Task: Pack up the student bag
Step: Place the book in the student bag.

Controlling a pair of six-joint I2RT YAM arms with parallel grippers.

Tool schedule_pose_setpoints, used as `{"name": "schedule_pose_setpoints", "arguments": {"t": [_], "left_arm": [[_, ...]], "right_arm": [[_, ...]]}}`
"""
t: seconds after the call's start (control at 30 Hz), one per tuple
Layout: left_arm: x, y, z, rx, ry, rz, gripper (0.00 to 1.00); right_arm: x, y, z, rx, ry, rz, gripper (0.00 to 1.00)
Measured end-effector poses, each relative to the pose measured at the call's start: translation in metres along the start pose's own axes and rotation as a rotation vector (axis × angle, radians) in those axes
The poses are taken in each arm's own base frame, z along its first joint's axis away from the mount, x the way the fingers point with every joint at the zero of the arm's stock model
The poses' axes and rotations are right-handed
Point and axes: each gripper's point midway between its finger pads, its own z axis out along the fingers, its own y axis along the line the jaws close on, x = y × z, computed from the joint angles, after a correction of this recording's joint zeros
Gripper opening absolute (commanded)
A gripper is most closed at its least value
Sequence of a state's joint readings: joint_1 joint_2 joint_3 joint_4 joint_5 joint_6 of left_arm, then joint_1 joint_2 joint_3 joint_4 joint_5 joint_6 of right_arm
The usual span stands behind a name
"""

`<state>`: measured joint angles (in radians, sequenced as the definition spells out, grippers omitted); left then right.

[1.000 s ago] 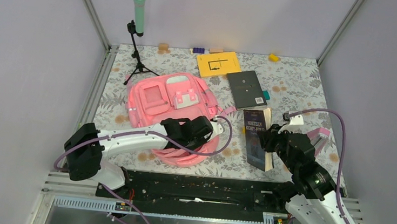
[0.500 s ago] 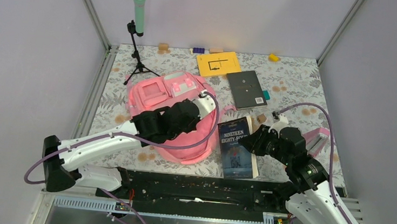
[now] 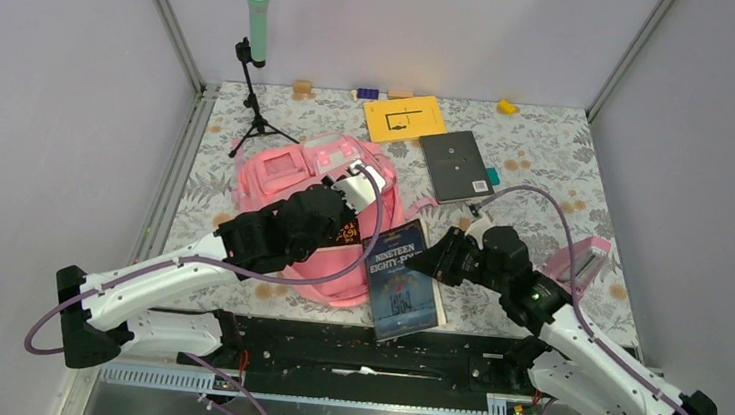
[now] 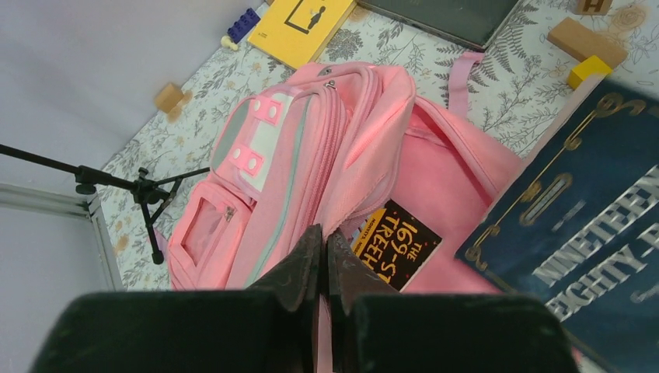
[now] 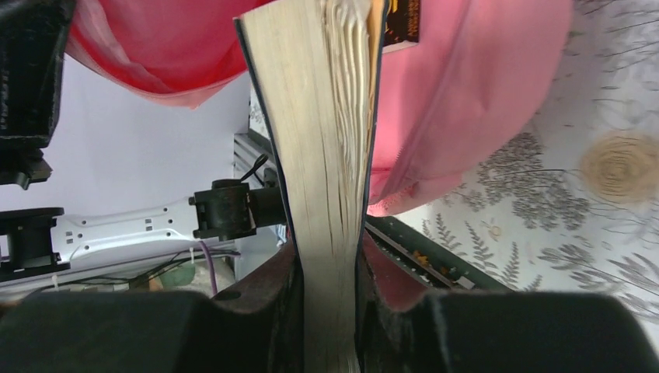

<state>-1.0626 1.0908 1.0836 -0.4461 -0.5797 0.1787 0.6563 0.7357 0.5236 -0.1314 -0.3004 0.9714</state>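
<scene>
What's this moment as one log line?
left gripper: shut on student bag | right gripper: shut on blue book | bag: open, second book inside

Soft cloth student bag [image 3: 276, 174]; glossy book [image 3: 402, 283] (matt paper pages).

A floral-patterned surface [image 3: 549, 153] carries the clutter. At 11 o'clock a black tripod [image 3: 252, 107] stands upright, holding a pale green cylinder [image 3: 256, 12] above it. Along the far edge, near 12 o'clock, lie a wooden block [image 3: 302, 88], a blue toy brick [image 3: 366, 93] and a second wooden block [image 3: 401, 93]. A yellow block [image 3: 506, 106] sits alone at 1 o'clock, well apart from them.
</scene>
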Motion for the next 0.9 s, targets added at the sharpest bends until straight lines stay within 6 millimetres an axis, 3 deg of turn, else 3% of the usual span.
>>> {"name": "schedule_pose_setpoints", "arguments": {"t": [0.13,0.3,0.47,0.63,0.9], "left_arm": [[-0.001,0.0,0.0,0.001,-0.009,-0.006,0.0],[0.005,-0.005,0.002,0.01,-0.02,-0.016,0.0],[0.008,-0.007,0.001,0.02,-0.032,-0.032,0.0],[0.007,-0.007,0.0,0.021,-0.038,-0.04,0.0],[0.004,-0.006,-0.003,0.027,-0.054,-0.058,0.0]], "right_arm": [[0.013,0.008,0.023,-0.017,0.057,0.009,0.0],[0.018,-0.004,0.052,0.031,0.081,0.054,0.0],[0.009,-0.006,0.085,0.039,0.043,0.114,0.0],[-0.007,0.008,0.119,-0.015,0.0,0.181,0.0],[-0.033,0.025,0.154,-0.062,-0.079,0.227,0.0]]}}
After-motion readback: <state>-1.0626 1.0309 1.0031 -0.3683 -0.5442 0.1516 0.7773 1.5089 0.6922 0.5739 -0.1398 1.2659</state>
